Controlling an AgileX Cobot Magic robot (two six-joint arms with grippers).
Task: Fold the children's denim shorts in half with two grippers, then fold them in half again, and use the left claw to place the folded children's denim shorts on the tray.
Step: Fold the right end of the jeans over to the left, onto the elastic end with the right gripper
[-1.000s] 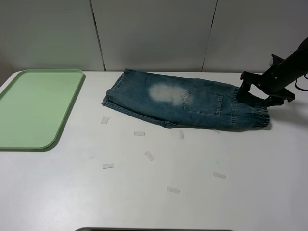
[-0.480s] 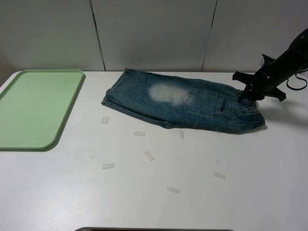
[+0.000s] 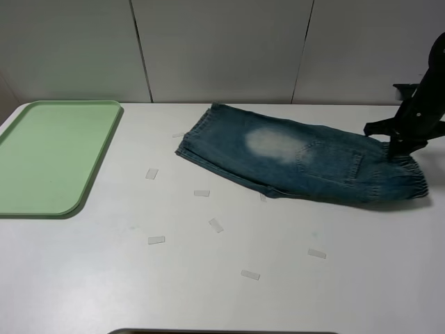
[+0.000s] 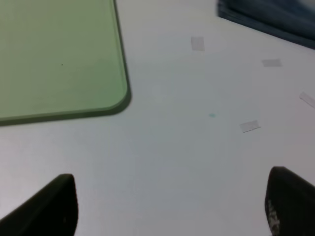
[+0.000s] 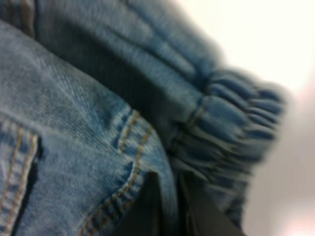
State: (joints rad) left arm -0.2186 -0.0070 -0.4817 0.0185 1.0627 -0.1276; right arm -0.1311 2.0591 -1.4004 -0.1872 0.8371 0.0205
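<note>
Right gripper [image 3: 401, 152] clamped on the waistband of the children's denim shorts [image 3: 299, 158].
The shorts stretch away from its closed fingers across the table [image 3: 208, 278], already doubled leg on leg, so this grip looks meant to line them up for the second fold. The left gripper [image 4: 170, 211] hangs wide open, holding nothing, with the tray [image 4: 54, 54] just beyond its tips.

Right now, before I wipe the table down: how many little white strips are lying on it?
8 white strips: two nearest the tray, two mid-table, two toward the camera, one against the shorts' near edge, one just left of their left end. The shorts may hide more.
</note>
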